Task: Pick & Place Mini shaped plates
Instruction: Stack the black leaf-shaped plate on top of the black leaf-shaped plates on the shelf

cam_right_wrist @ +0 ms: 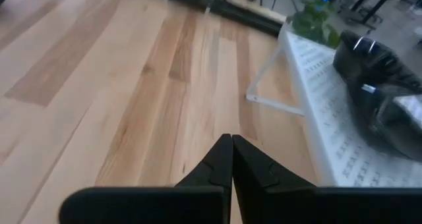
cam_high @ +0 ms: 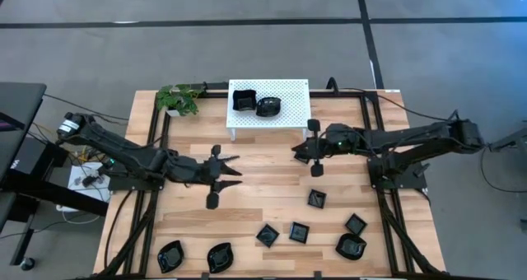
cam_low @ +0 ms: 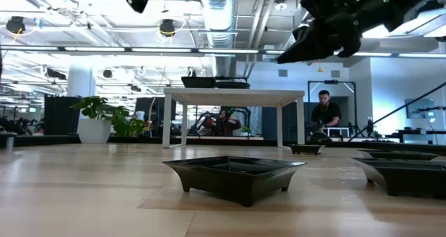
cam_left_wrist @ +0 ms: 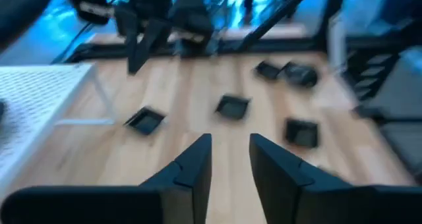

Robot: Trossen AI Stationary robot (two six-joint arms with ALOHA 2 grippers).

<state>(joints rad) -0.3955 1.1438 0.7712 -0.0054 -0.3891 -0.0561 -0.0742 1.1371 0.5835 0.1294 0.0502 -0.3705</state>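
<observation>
Two black mini plates (cam_high: 257,103) sit on the white perforated rack (cam_high: 290,89) at the table's far middle; they also show in the right wrist view (cam_right_wrist: 376,66). Several more plates lie on the wood at the near right (cam_high: 298,231), and two at the near left (cam_high: 220,256). My left gripper (cam_high: 237,170) hovers above the table's middle, pointing right, open and holding nothing (cam_left_wrist: 231,158). My right gripper (cam_high: 296,155) hangs just in front of the rack's near right leg, pointing left, shut with nothing in it (cam_right_wrist: 231,148).
A potted plant (cam_high: 181,99) stands at the far left, beside the rack. In the low view one square plate (cam_low: 233,176) stands close in front and the rack's top (cam_low: 233,94) is farther back. Bare wood (cam_high: 263,193) lies between the two grippers.
</observation>
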